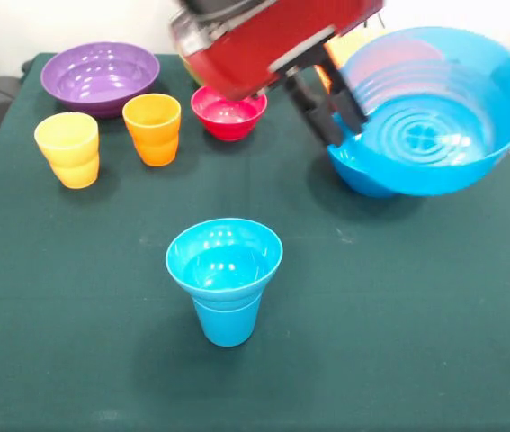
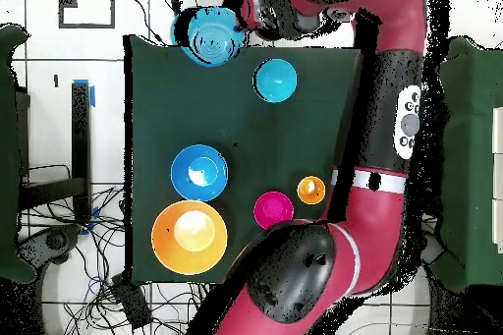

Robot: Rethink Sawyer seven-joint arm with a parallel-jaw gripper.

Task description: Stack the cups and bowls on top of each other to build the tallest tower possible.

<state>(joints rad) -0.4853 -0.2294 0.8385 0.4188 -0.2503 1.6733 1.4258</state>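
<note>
Nearest the camera in the front view, alone on the green worktop (image 1: pixel 398 342), stands the tower (image 1: pixel 224 279): a blue cup with a small blue bowl seated in its mouth, upright. Take that as the landmark. Beyond it and to the left stand the yellow cup (image 1: pixel 68 148) and the orange cup (image 1: pixel 153 128), side by side but apart. Farther back behind those lies the purple bowl (image 1: pixel 100 76), and the red bowl (image 1: pixel 228 112) sits almost straight behind the tower, partly under the red arm (image 1: pixel 263 40). High up to the right of the tower, the hand (image 1: pixel 334 112) is clamped on the rim of a large blue bowl (image 1: pixel 434 112), holding it tilted with its ribbed inside toward the camera. Another blue bowl (image 1: pixel 362 175) lies on the worktop well behind it. Overhead, a yellow-orange bowl (image 2: pixel 190 237) shows, well away from the tower.
</note>
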